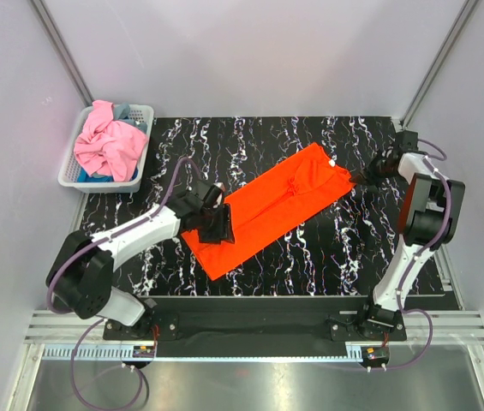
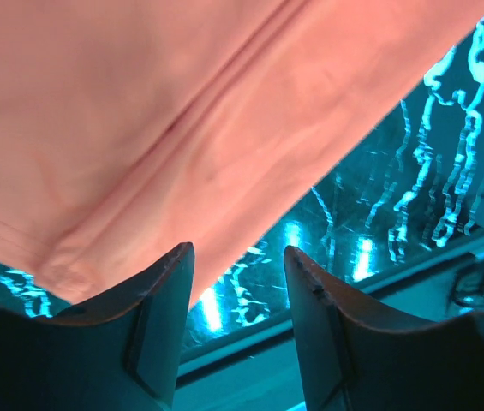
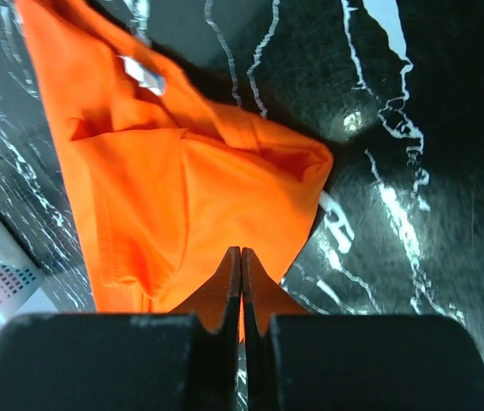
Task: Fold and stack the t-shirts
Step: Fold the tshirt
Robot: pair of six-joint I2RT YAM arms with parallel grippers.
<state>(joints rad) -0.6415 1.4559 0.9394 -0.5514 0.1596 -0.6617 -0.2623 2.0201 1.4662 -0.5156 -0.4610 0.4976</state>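
Plain orange cloth t-shirt [image 1: 284, 201]; left gripper [image 2: 238, 253] spread at hem, right gripper [image 3: 242, 253] pressed together at collar; pinch hem squarely.

A black table [image 1: 327, 248] veined with white marbling filled the middle of the scene. A white plastic lattice basket [image 1: 96, 183] sat at its far left corner, its long side running along the left edge. Plain white walls [image 1: 250, 51] closed in the far, left and right sides, with a slanted metal post [image 1: 62, 51] rising near each far corner. A slotted metal rail [image 1: 250, 330] ran along the near edge.
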